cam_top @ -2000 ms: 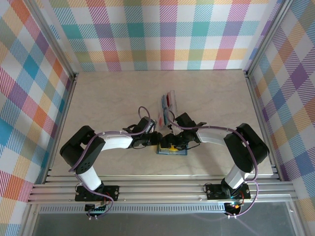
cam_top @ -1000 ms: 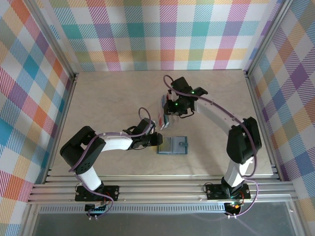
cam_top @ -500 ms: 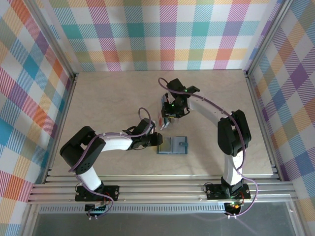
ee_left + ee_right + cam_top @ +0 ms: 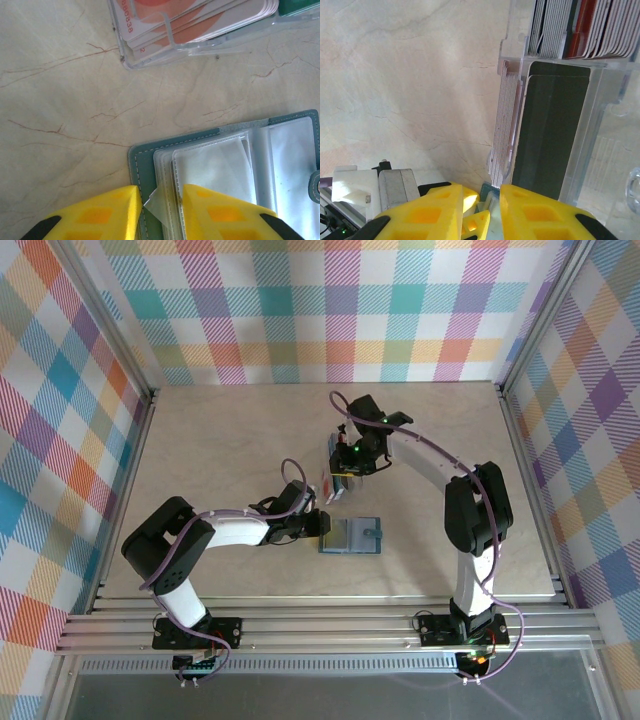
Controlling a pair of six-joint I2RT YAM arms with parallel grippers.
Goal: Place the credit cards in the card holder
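Observation:
The teal card holder (image 4: 352,537) lies open on the table, its clear sleeves (image 4: 215,165) showing. My left gripper (image 4: 161,192) is open at the holder's left edge (image 4: 142,157), one finger on each side of a sleeve's loose corner. It is seen from above as the left gripper (image 4: 318,525). The credit cards (image 4: 502,125) stand in stacks in a clear tray (image 4: 605,100), with pale, red and dark ones among them. My right gripper (image 4: 489,192) hovers over that tray, open and holding nothing. From above, the right gripper (image 4: 352,458) sits over the cards (image 4: 335,486).
The clear tray (image 4: 150,57) lies just beyond the holder, with red-printed cards (image 4: 200,15) inside. Plaid walls close in the table (image 4: 220,440) on three sides. Both arms' elbows reach over the table's front half.
Two seconds ago my right gripper was down at the holder. It has since swung back over the card tray and shifted slightly there. The left gripper and the holder have not moved.

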